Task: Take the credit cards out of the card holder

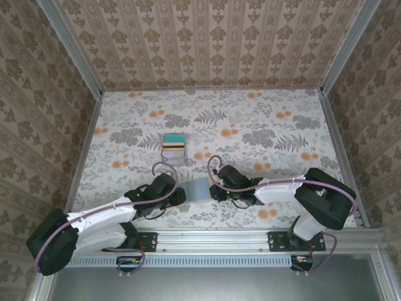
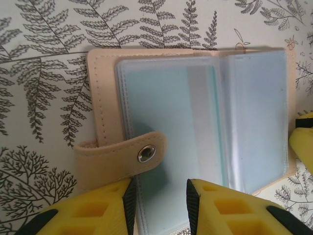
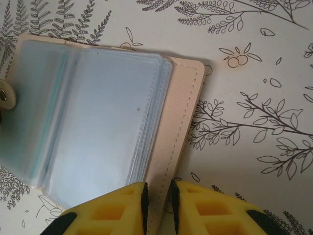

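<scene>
The card holder (image 1: 198, 187) lies open on the floral table between my two grippers, tan cover down and clear grey-blue sleeves up. In the left wrist view the card holder (image 2: 105, 98) has its snap strap (image 2: 122, 156) folded over the sleeves. A teal-green edge (image 2: 216, 122) shows through one sleeve. My left gripper (image 2: 159, 188) stands open over the holder's near edge, with sleeve plastic showing in the gap. My right gripper (image 3: 157, 191) is partly open over the tan cover edge of the card holder (image 3: 178, 107). A stack of credit cards (image 1: 174, 148), teal, yellow and grey, lies farther back.
The left gripper (image 1: 178, 195) and right gripper (image 1: 216, 190) face each other low near the table's front edge. A yellow fingertip of the right gripper (image 2: 303, 142) shows beside the holder. Patterned walls close in the table at the back and sides.
</scene>
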